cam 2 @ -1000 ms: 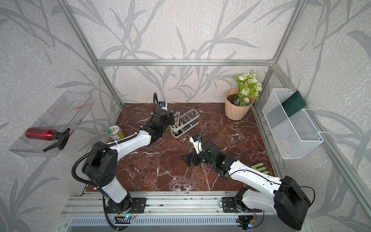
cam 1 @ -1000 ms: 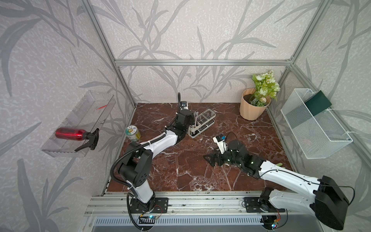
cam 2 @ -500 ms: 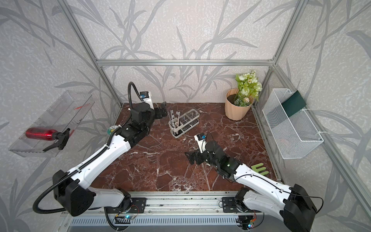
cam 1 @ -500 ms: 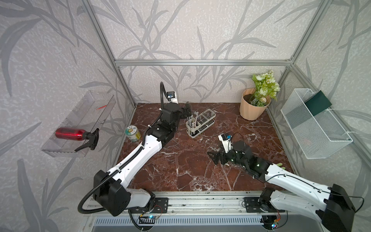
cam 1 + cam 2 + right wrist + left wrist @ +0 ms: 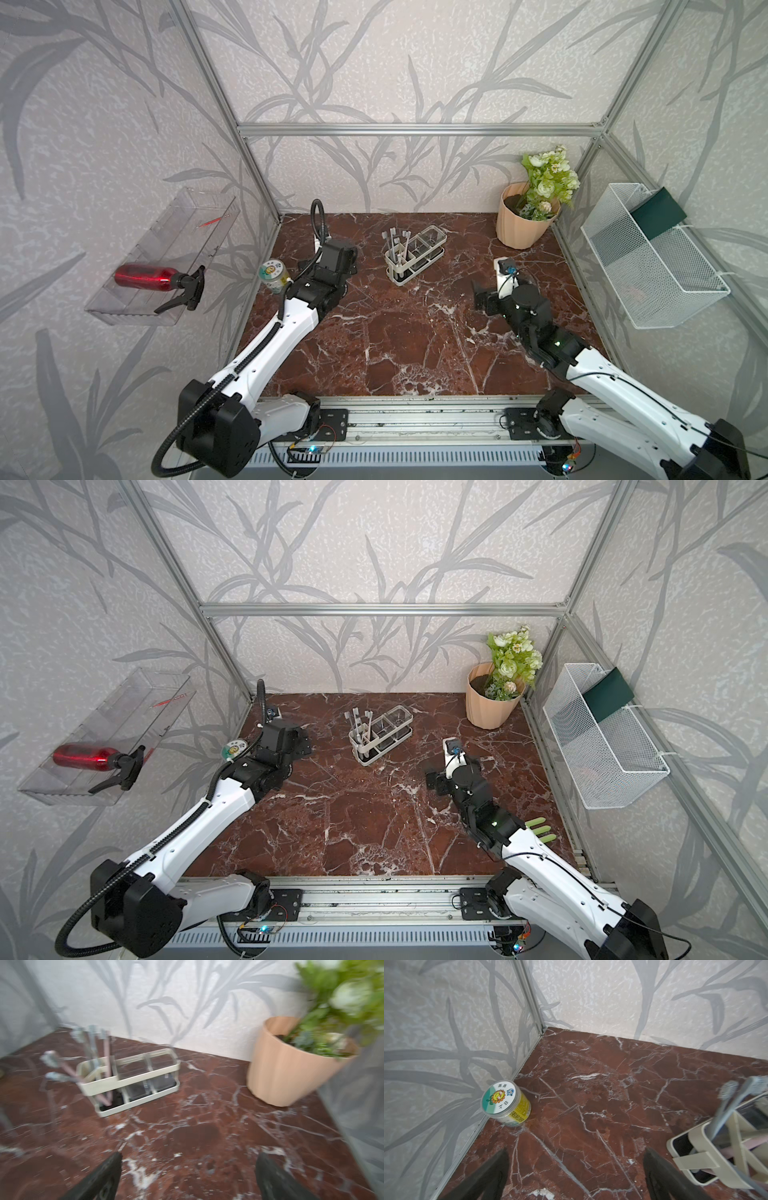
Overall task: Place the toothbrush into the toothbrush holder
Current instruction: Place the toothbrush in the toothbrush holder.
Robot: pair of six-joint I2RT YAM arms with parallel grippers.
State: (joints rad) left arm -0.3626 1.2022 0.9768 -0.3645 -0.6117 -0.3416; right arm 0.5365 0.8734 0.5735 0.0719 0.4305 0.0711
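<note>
Left gripper first: in both top views its black jaws stand spread and empty, just left of the small white-framed toothbrush holder with clear plastic compartments, not touching it. Several grey-headed toothbrushes with pale handles stand in the holder's near-left end compartment. Which one is the task's own I cannot tell. To the right, the right gripper is equally spread and empty, low over the red-brown marble tabletop and well apart from the holder.

Placing looks done, so I judge the step in hand to be backing clear. To do it well, keep the jaws wide and draw off toward the near left, away from the leaning brush heads.

From the left wrist, the gripper frames bare marble. The holder is close by, its toothbrushes tilting outward — the thing to avoid. A round can with a sunflower lid and yellow label sits against the left wall, so the open lane runs between the two.

From the right wrist, blurred, the gripper is wide over clear marble. The holder lies beyond it, and a peach ribbed flower pot bounds the far right.
</note>
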